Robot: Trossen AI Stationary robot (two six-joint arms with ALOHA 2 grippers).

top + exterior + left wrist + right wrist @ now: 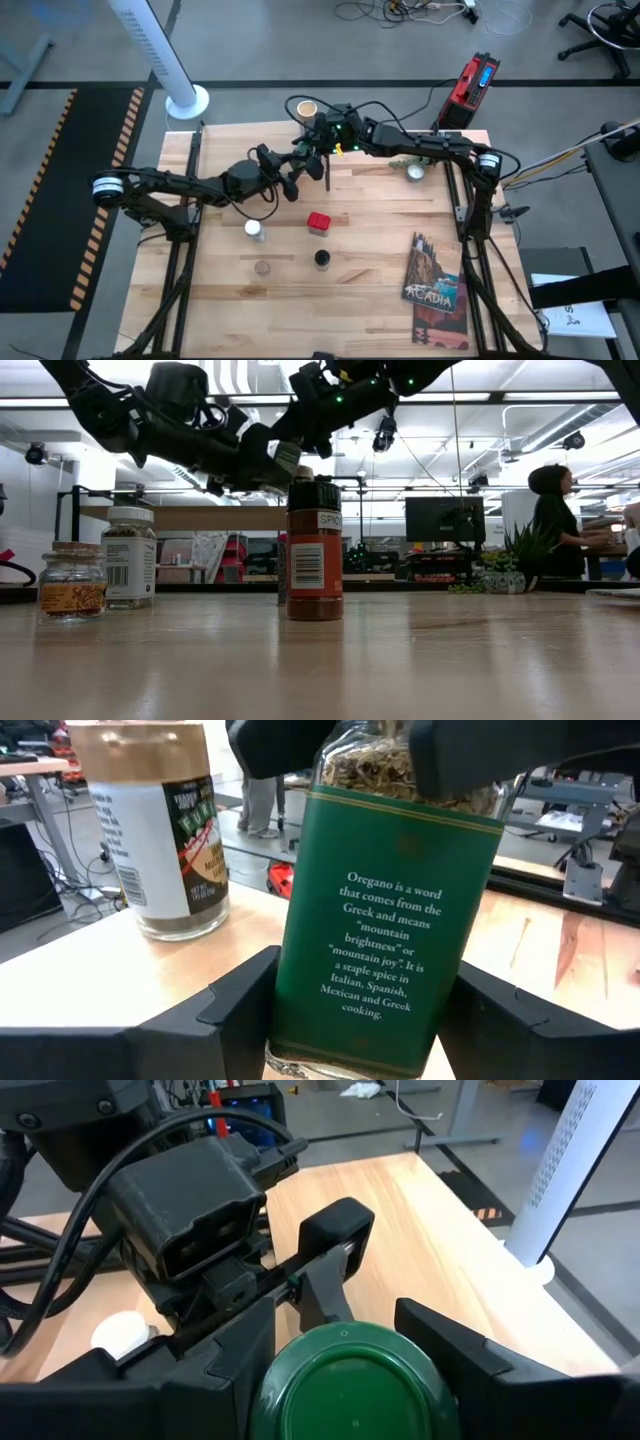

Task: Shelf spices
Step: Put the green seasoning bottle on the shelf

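The green-lidded jar (385, 910), labelled oregano, is held upright in the air above the shelf's light top (80, 980), with both grippers on it. My left gripper (365, 1020) is shut on its lower part and my right gripper (345, 1360) on its green lid (345, 1385). The tan canister (150, 820) stands on the shelf beside it (306, 108). In the high view the two grippers (300, 172) (318, 150) hide the jar. The jar's bottom is clear of the shelf. My left gripper pinches the jar's lower body (300, 1020) between its two fingers, which lie level on either side of the green label. The jar stays upright. My right gripper pinches the rim of the green lid (290, 1380) between its two fingers, coming slanting from above.
On the tabletop nearer the front stand the red tin (318, 222), the white-capped jar (254, 229), the dark-capped brown jar (314, 550) and a small clear jar (262, 267). A potted plant (415, 170) and the Acadia book (435, 285) are on the right.
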